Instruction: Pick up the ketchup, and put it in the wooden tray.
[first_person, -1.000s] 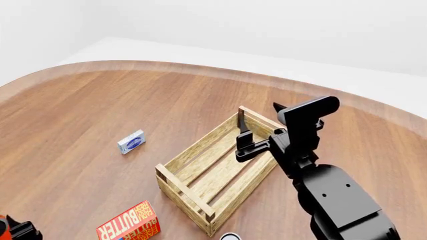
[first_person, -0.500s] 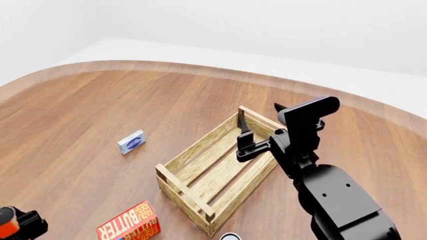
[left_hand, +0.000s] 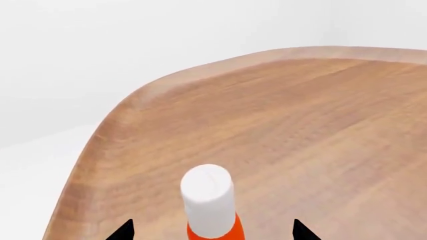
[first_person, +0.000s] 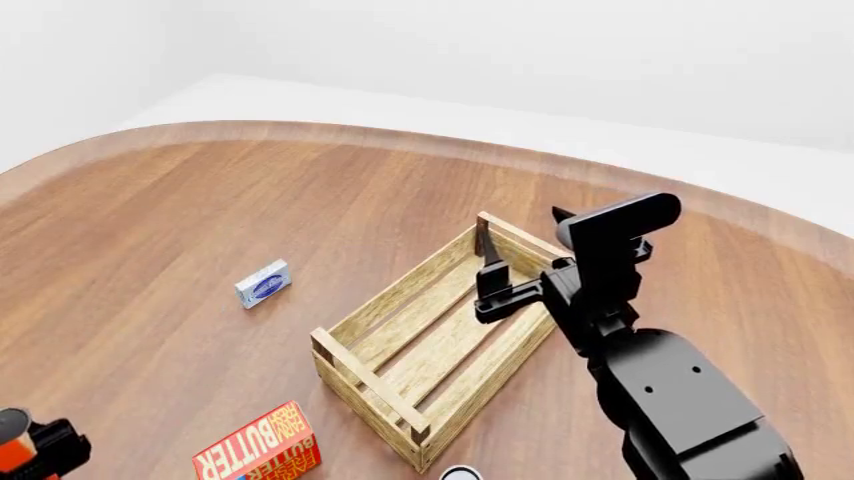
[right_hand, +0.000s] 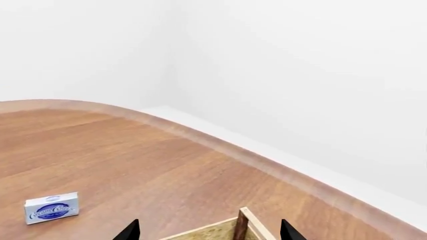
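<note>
The slim red-orange squeeze bottle of ketchup with a white cap (left_hand: 207, 200) is seen in the left wrist view standing between the two dark fingertips of the left end effector (left_hand: 212, 231), cap towards the camera. Whether the fingers actually press on the bottle cannot be told, since the contact is cut off at the frame edge. In the head view only a sliver of the bottle (first_person: 11, 428) and of the left end effector (first_person: 54, 448) shows at the lower left corner, just beside the red-orange butter box (first_person: 256, 444) and well apart from the rectangular light-wood slatted tray (first_person: 434, 340).

The right end effector (first_person: 487, 280) is held over the far end of the tray, near a corner post; its fingertips appear spread in the right wrist view (right_hand: 208, 231), with nothing between them. A small blue-and-white packet (first_person: 263, 284) lies on the brown wooden worktop (first_person: 200, 220), apart from everything else.

The step in hand is judged to be the pick-up, with the placing not yet done. Next, a firm grip must be confirmed, the bottle carried across above the butter box and the tray's near wall, and the right arm kept clear of the drop point.
</note>
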